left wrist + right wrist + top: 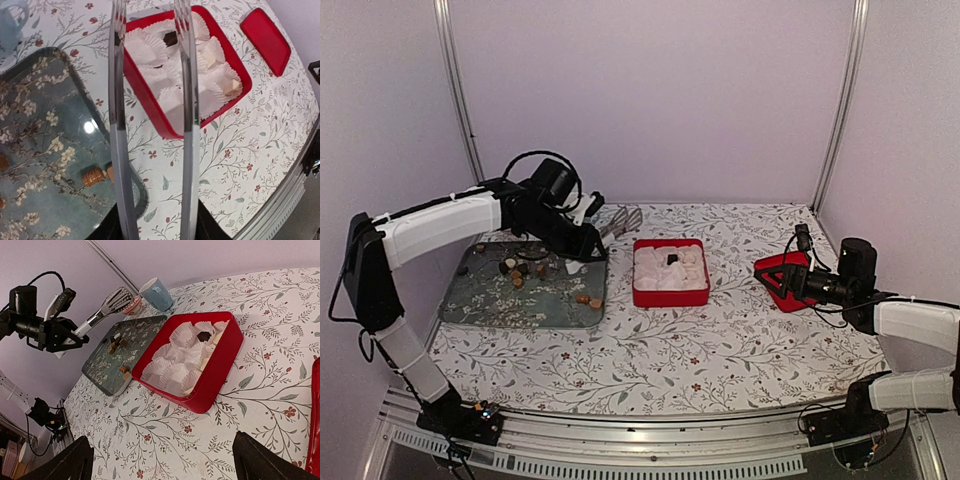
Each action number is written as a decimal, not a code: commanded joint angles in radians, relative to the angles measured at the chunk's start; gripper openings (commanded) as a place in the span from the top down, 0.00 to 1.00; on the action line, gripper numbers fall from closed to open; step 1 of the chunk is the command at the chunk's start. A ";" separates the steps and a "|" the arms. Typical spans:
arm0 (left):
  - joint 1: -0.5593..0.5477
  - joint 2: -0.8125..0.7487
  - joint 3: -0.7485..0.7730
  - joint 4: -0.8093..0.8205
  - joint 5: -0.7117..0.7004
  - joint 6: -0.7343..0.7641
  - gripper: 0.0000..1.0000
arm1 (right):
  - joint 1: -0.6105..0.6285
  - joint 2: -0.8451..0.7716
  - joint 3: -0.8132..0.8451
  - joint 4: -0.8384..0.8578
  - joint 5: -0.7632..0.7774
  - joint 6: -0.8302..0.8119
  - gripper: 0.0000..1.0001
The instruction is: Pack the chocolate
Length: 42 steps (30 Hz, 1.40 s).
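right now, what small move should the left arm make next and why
Probably lower the tongs over the tray toward the brown chocolate near its corner: the tongs look empty, and paper cups in the red box sit unfilled.

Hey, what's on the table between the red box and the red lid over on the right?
Nothing: only bare floral tablecloth separates the red box from the red lid, clearest in the top external view.
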 commanded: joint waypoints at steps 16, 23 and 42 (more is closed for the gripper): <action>0.381 -0.338 -0.453 -0.026 -0.015 0.016 0.64 | 0.000 0.065 0.037 0.025 -0.034 0.001 0.01; 0.529 -0.353 -0.466 -0.056 -0.048 0.031 0.63 | 0.005 0.057 0.024 0.046 -0.033 0.009 0.01; 0.748 -0.328 -0.478 -0.074 0.005 0.023 0.62 | 0.006 0.026 0.011 0.045 -0.022 0.005 0.01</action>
